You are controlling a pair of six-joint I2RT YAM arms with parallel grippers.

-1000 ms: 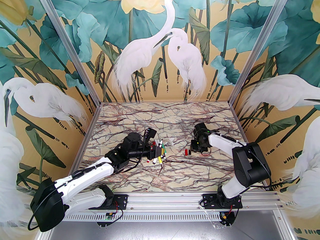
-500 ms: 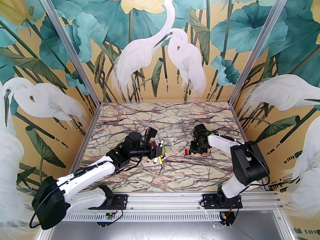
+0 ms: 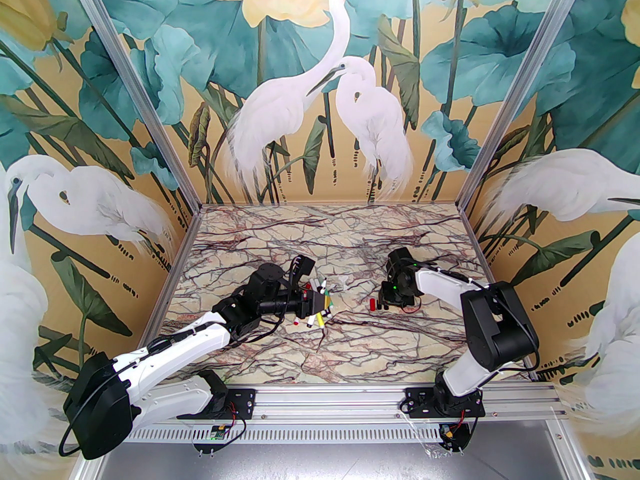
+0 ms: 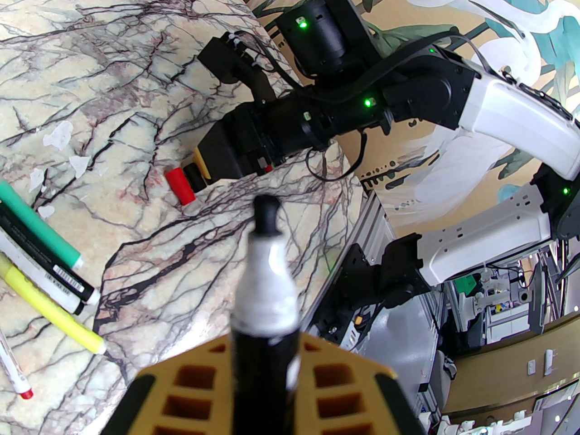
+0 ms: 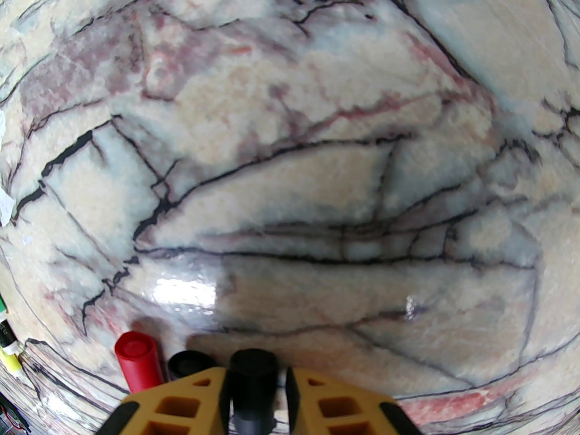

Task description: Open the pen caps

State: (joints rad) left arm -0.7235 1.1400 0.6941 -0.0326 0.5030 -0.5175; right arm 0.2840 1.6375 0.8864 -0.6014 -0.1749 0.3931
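The left gripper has its fingers pressed onto the barrel of a black pen. The pen sticks out forward, its black nib and silvery-white collar bare, with no cap on it. It points across the table toward the right gripper.

Between the right fingers stands a black cap, low over the marble. The fingers sit close on either side of it. Whether they pinch it or have just let go cannot be told.

2 more caps are just left of that gripper in its wrist view. A red cap lies on the table, and a second black cap sits between the red cap and the fingers.

4 pens lie side by side on the table to the left in the left wrist view, apart from the held pen:
- a green pen
- a white-and-black pen
- a yellow pen
- a white pen with a red tip

From above, this cluster sits left of the table's middle, right at the left gripper. The red cap lies well to its right.
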